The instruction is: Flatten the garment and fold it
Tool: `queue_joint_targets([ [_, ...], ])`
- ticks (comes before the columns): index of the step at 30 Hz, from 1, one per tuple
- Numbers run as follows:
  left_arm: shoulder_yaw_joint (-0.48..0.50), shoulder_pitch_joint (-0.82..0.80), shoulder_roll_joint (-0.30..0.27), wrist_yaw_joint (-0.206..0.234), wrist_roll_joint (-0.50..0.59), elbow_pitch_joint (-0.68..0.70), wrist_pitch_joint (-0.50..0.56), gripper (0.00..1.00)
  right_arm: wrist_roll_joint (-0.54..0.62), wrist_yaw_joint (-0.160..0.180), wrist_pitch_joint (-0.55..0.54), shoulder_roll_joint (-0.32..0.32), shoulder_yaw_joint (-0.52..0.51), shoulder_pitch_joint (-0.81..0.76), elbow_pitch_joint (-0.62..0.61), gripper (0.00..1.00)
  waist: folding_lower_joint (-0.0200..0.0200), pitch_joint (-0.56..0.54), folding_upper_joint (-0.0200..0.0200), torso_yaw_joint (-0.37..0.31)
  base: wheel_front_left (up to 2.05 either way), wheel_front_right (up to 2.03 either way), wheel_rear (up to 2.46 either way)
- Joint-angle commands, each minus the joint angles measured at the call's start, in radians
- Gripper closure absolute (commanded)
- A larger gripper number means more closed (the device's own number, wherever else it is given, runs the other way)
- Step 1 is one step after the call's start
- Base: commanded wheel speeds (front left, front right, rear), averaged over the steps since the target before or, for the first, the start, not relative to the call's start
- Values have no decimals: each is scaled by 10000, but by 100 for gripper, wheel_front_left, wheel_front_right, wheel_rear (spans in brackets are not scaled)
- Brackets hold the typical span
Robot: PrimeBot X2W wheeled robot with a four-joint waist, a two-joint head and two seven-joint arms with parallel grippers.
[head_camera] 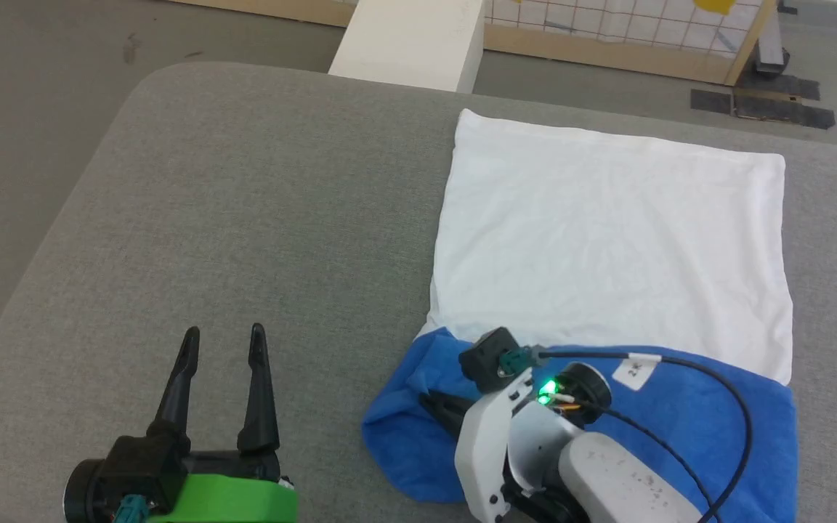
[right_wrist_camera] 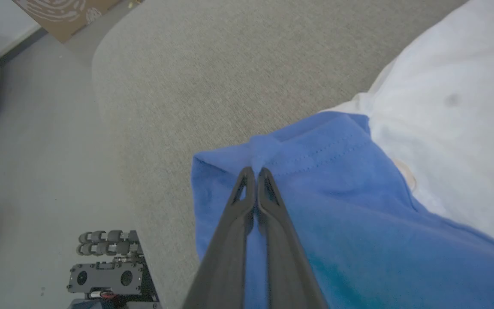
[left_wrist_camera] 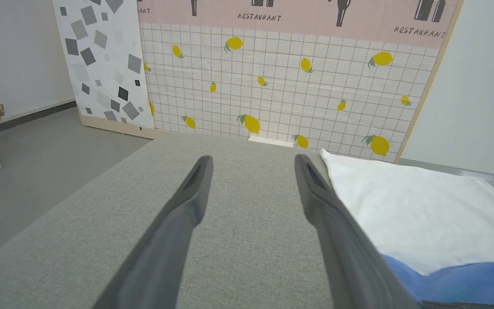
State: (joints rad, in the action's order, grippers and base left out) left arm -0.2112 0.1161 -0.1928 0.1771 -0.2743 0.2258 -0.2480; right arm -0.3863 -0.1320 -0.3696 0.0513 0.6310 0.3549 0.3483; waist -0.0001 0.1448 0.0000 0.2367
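The garment [head_camera: 607, 232] lies on the right half of the grey padded table [head_camera: 244, 218]. Its white body is spread fairly flat toward the far side, and its blue part runs in a band along the near side. At the near left corner the blue cloth is rumpled and bulges out past the white edge. My right pincer [right_wrist_camera: 255, 171] is down on that rumpled corner, reaching leftward across the blue band. In my right wrist view the two fingers are pressed together with a small ridge of blue fabric bunched right at their tips, so I am holding the garment there. A black cable [head_camera: 716, 378] loops from my right wrist over the blue band, and a green light [head_camera: 548, 388] glows on the wrist. My left pincer [head_camera: 224, 330] sits at the near left over bare grey cloth, well apart from the garment. Its fingers are spread wide and point toward the far side, with nothing between them. Beyond the far edge of the table stand a white block [head_camera: 411, 36] and a tiled panel printed with lemons [left_wrist_camera: 272, 86].
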Motion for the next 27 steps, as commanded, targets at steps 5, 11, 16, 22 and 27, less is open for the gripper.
queue_joint_targets([
  [5, -81, -148, 72, -70, -20, -181, -62, 0, -483, 13, 1002, -9, 287, 725, 1078, 0, 1, 36, 0, 60, 0, 0, 0],
  [11, -25, -218, -12, -59, 16, -185, -76, 0, -1271, 13, 1395, -9, -106, 1403, 1210, 0, 1, -20, 0, -336, 0, 0, 0],
  [16, -13, -303, -133, -74, 21, -39, -42, 0, 95, 13, 1635, -10, -2560, 1833, 243, 0, 1, 11, 0, -1048, 0, 0, 0],
  [22, -77, -493, -155, -66, 69, 61, -24, 0, 2317, 13, 1575, 5, -5999, 547, -2616, 0, 1, 163, 0, -1557, 0, 0, 0],
  [27, -100, -498, -199, 31, 170, 80, -30, 0, 2822, 13, 1910, -7, -8168, -1894, -5410, 0, 1, 319, 0, -2070, 0, 0, 0],
])
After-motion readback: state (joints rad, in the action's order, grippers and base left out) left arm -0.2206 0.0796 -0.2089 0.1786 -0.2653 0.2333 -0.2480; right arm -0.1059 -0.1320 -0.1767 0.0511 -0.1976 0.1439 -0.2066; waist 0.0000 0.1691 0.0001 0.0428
